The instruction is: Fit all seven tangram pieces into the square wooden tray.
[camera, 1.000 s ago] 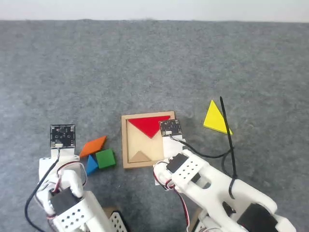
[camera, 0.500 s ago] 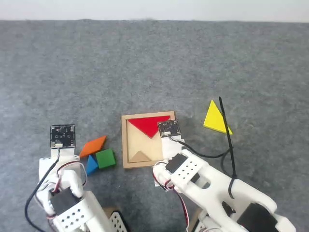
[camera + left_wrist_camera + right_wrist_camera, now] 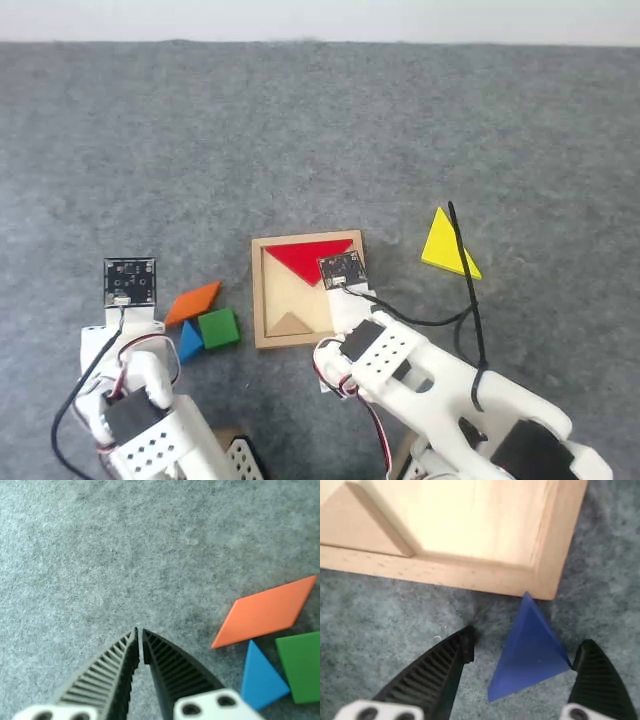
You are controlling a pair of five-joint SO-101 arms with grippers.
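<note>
closest to me, on the near side of the wooden tray (image 3: pixel 258 300), the two arms sit side by side on the grey bench (image 3: pixel 120 150). the right gripper (image 3: pixel 525 655) hangs just outside the tray's near right corner, its jaws spread wide, and a dark blue triangle (image 3: pixel 530 650) lies flat on the bench between them. one point of the triangle is right up against the tray's outer edge at that corner, and i can't tell whether either finger touches it. off to the left of the tray the left gripper (image 3: pixel 139 645) hovers over bare bench, pinched together with only a thin slit between the tips and nothing in it. just beyond it, between it and the tray's left wall, three pieces sit huddled together: a light blue triangle (image 3: pixel 189 342) nearest, a green square (image 3: pixel 218 327) just beside it on the tray side, and an orange parallelogram (image 3: pixel 192 302) a little further back. inside the tray a plain wooden triangle (image 3: pixel 289 324) lies against the near wall, and a red triangle (image 3: pixel 305 258) sits along the far wall with its point towards the middle, partly under the right arm's wrist. further out, well apart to the right of the tray's far corner, a yellow triangle (image 3: pixel 445 245) lies on the bench with a black cable crossing over it.
</note>
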